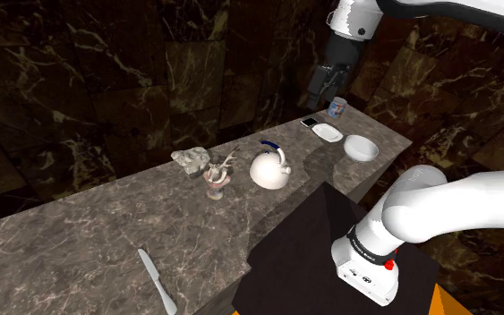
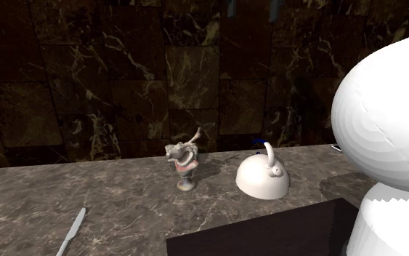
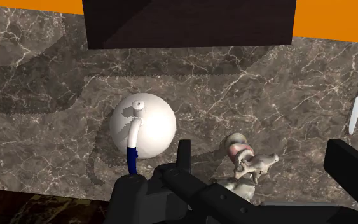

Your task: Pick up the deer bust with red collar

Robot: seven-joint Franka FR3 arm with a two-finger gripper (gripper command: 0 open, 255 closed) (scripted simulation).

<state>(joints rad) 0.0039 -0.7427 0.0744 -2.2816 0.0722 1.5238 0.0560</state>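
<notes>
The deer bust (image 1: 216, 179) is a small pale figure with antlers and a reddish collar, standing upright on the marble counter (image 1: 80, 242). It is also seen in the second exterior view (image 2: 186, 164) and below the hand in the wrist view (image 3: 247, 164). My black gripper (image 1: 324, 88) hangs high above the counter, well up and toward the shoulder view's right of the bust. In the wrist view the gripper (image 3: 266, 165) is open, its fingers (image 3: 184, 156) standing wide apart and touching nothing, with the bust far beneath the gap.
A white kettle (image 1: 269, 168) with a blue handle stands close beside the bust. A grey lumpy object (image 1: 192, 159) lies behind it. A knife (image 1: 156, 280) lies at the counter's near end. A bowl (image 1: 360, 148), plate (image 1: 327, 132), phone (image 1: 310, 122) and mug (image 1: 337, 107) sit at the far end.
</notes>
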